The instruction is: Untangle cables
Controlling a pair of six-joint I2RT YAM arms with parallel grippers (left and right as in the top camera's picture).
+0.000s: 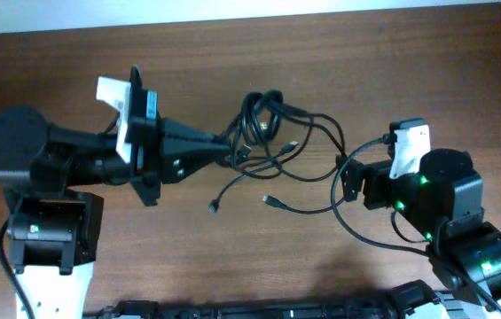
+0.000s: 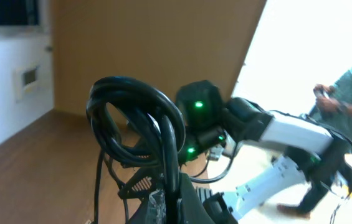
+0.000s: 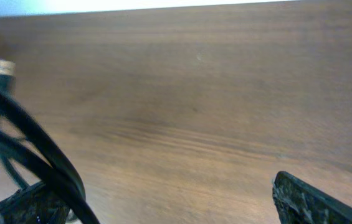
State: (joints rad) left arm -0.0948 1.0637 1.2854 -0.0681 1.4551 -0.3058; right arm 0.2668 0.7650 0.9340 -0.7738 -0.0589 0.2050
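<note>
Closest to the left wrist camera, a bunch of looped black cables is seen standing up out of the left gripper, whose fingers are pressed together on the cords just below the loops. From overhead, the same bunch is found near the middle of the wooden table, at the tip of the outstretched left arm, with several loose strands spread from it to the right and toward the near edge, two of them ending in small plugs that hang above the wood. One long strand is curved round in a wide loop beside the right gripper. In the right wrist view its fingers are held wide apart, with bare table between them; a thick black cord is laid across the left-hand finger, and a pale connector plug is seen at the far left. Whether that cord is touched by the finger cannot be told. Behind the cables, a person is visible.
</note>
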